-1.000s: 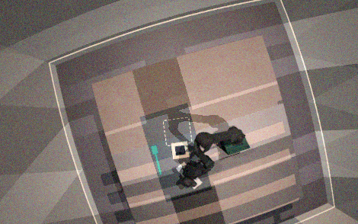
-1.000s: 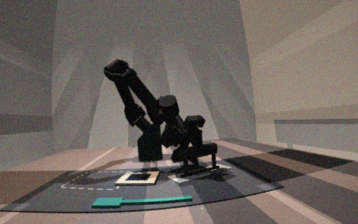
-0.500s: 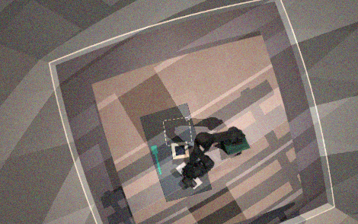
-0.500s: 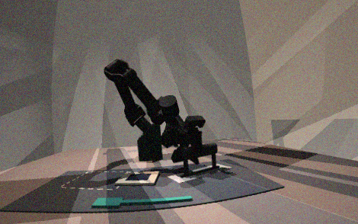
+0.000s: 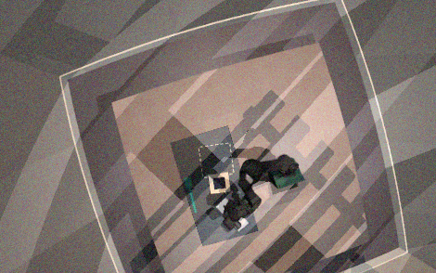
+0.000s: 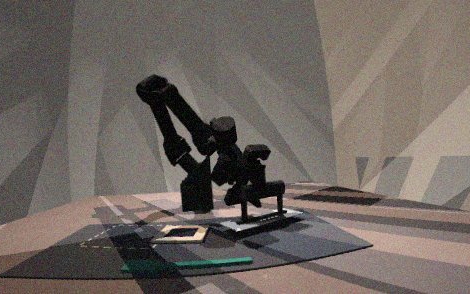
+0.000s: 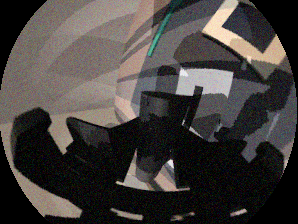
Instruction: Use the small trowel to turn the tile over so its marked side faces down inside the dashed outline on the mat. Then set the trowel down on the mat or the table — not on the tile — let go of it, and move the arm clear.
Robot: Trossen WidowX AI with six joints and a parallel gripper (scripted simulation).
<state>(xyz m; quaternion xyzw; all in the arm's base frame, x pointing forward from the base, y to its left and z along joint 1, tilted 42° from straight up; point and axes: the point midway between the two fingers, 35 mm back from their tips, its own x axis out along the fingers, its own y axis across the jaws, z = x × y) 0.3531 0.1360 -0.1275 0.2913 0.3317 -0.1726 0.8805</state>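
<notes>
The tile [image 5: 219, 183] [image 6: 181, 233] [image 7: 250, 30], cream-rimmed with a dark square on top, lies flat on the mat [image 5: 186, 144] [image 6: 324, 240]. It is beside the dashed outline [image 5: 214, 145] [image 6: 139, 225], at the edge nearer the trowel. The trowel [image 5: 242, 224] [image 6: 234, 225] [image 7: 205, 82] has a pale flat plate and a dark bar handle on two posts. My gripper [image 5: 233, 217] [image 6: 246, 194] [image 7: 157, 119] is shut on that handle, above the plate. Whether the plate touches the mat is hard to tell; the arm hides part of it.
A thin teal tool [image 5: 192, 200] [image 6: 214, 262] [image 7: 157, 38] lies along the mat's far long side from the arm's base [image 6: 196, 192], past the tile. The arm's upper links stand high above the base. Strong shadow stripes cross the table and mat.
</notes>
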